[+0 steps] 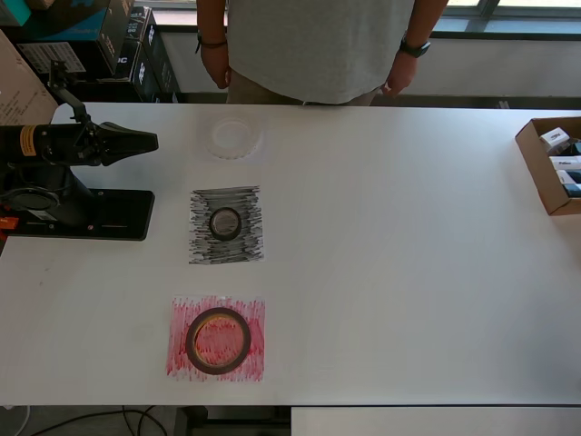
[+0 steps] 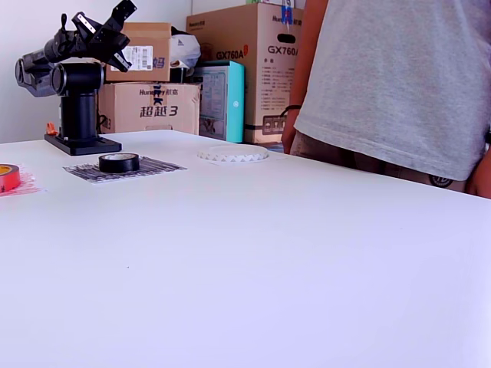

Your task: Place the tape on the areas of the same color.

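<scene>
The small black tape roll (image 1: 225, 222) lies flat in the middle of the black scribbled patch (image 1: 226, 245); it also shows in the exterior view (image 2: 119, 162) on that patch (image 2: 153, 168). The large red-sided roll (image 1: 218, 341) lies on the red patch (image 1: 182, 363), at the exterior view's left edge (image 2: 8, 178). The large white ring (image 1: 234, 138) lies on the bare table by the far edge, seen too in the exterior view (image 2: 232, 154). My gripper (image 1: 145, 142) is folded back over the arm's base, raised (image 2: 123, 14), empty, jaws close together.
A person in a grey shirt (image 1: 318, 45) stands at the table's far edge. An open cardboard box (image 1: 545, 177) with small packs sits at the overhead view's right edge. The arm's black base (image 1: 82, 213) is at the left. Cartons (image 2: 253, 54) stand behind the table.
</scene>
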